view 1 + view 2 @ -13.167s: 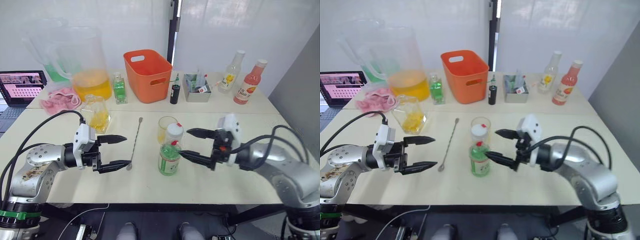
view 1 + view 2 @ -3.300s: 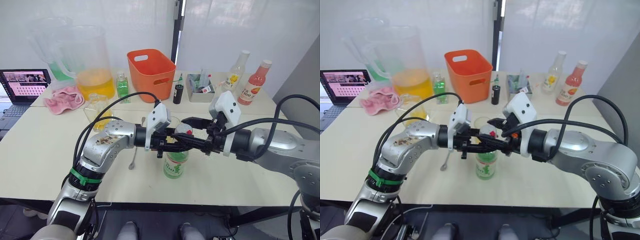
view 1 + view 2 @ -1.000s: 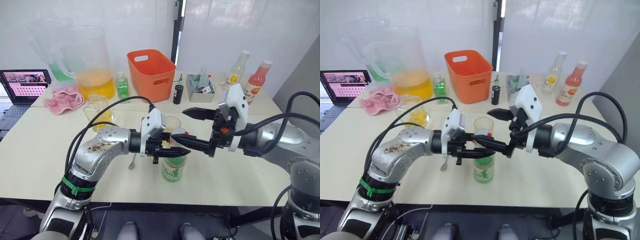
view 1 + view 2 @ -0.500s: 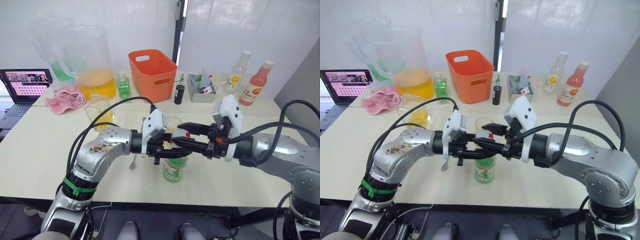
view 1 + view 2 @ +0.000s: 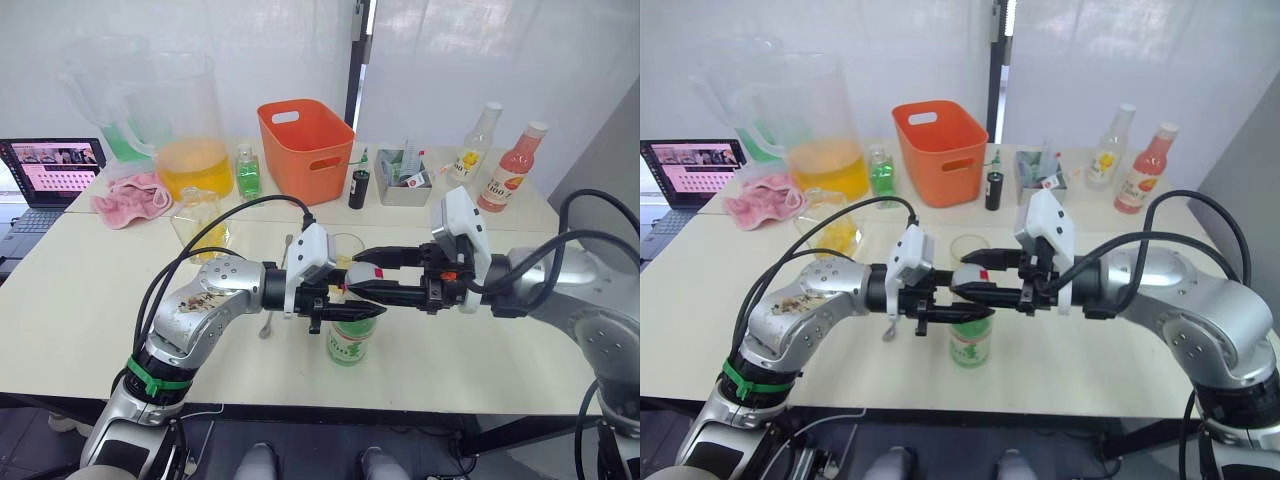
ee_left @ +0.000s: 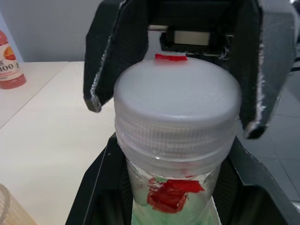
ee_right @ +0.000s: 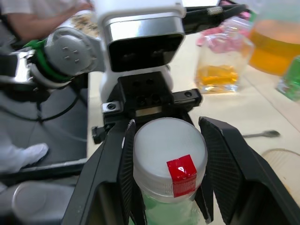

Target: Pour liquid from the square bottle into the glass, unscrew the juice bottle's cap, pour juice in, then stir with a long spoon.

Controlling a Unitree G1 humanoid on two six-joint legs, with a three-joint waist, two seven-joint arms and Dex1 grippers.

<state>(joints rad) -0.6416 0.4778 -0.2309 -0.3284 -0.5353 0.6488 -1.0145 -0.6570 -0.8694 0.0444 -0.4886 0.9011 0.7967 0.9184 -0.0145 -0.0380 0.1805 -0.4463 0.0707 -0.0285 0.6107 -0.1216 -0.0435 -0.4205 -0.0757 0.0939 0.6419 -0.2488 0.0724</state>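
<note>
We clamp our left gripper (image 6: 173, 187) on the neck of the tall green-labelled juice bottle (image 5: 347, 335) at the table's front, bracing it. Our right gripper (image 7: 164, 154) straddles the round white cap (image 7: 168, 159), pinching it.

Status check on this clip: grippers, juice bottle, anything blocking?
Left gripper holds the juice bottle below the cap. Right gripper straddles the cap, jaws closed on it. Cap on. Nothing blocking.
</note>
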